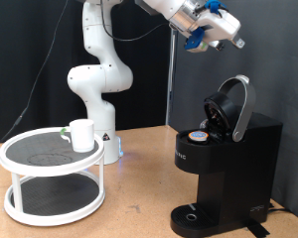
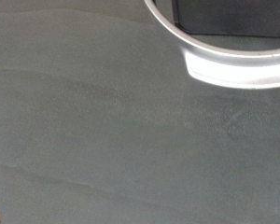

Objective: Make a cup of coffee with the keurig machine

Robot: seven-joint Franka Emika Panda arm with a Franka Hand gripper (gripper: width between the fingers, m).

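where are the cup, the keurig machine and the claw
cup (image 1: 82, 135), exterior view, middle of its side wall
keurig machine (image 1: 221, 169), exterior view, front of its black body
claw (image 1: 234, 40), exterior view, the tip of the hand

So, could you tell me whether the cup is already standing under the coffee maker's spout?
No, the cup stands on the white round rack, apart from the coffee maker.

A black curtain hangs as the backdrop behind the whole scene, with dark cables trailing down in front of it. A brown wooden table fills the lower part of the exterior view, evenly lit, with soft shadows.
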